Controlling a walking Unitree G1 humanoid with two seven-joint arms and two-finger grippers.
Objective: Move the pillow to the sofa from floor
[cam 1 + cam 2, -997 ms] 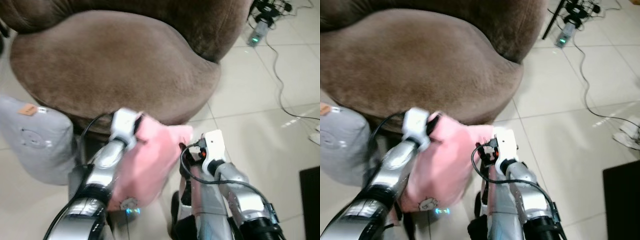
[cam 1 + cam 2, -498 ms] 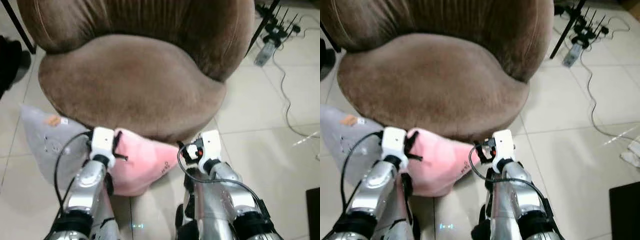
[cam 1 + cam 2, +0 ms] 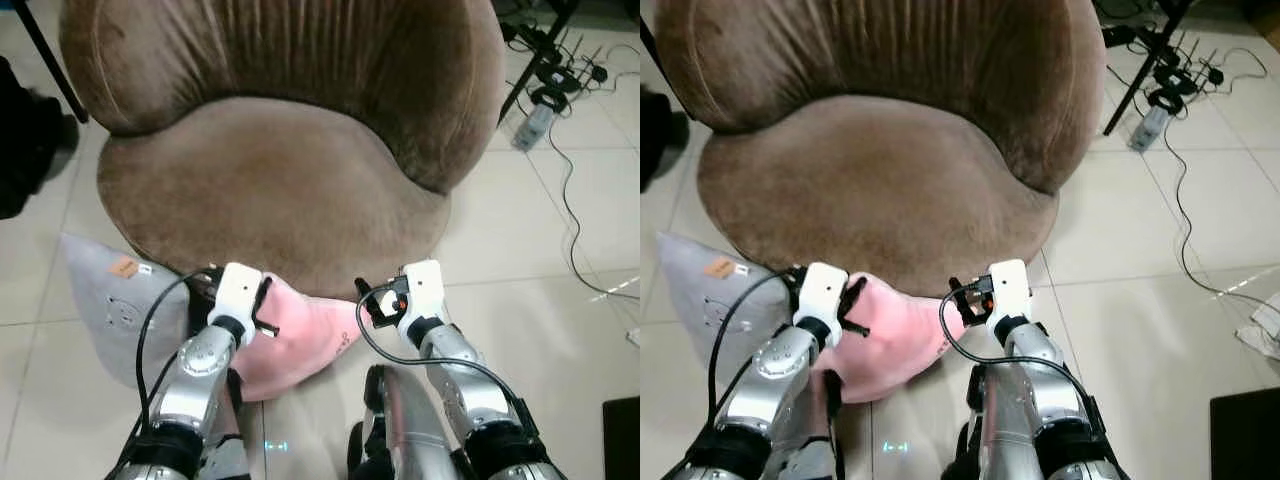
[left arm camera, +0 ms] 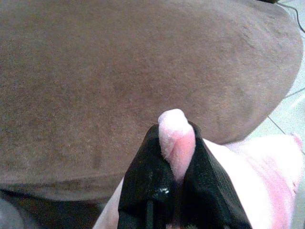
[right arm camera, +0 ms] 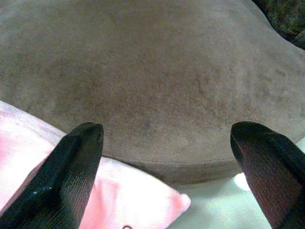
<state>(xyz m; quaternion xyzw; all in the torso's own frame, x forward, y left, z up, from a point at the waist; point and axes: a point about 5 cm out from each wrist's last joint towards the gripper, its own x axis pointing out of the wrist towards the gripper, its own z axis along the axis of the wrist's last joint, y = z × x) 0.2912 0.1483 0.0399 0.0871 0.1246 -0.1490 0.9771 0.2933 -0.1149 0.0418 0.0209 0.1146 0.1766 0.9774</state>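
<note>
Pink pillow (image 3: 300, 335), raised from the floor moments ago, now hangs at the sofa (image 3: 270, 190) seat's front edge (left gripper (image 4: 175, 143) pinching its corner, right gripper (image 5: 167, 143) spread empty), ready for placing.

The sofa (image 3: 275, 190) stands straight ahead of me on the floor (image 3: 520, 260). Below its front edge, between my two arms, the pillow (image 3: 300, 335) hangs from my left gripper (image 4: 175, 157), whose jaws pinch one corner of it. My right gripper (image 5: 167, 167) is just to the right of the pillow, jaws spread wide, facing the seat. A second cushion (image 3: 115, 310) lies on the floor to my left, against the sofa's base. Cables (image 3: 570, 150) and a power strip (image 3: 535, 120) lie on the floor to the sofa's right.
</note>
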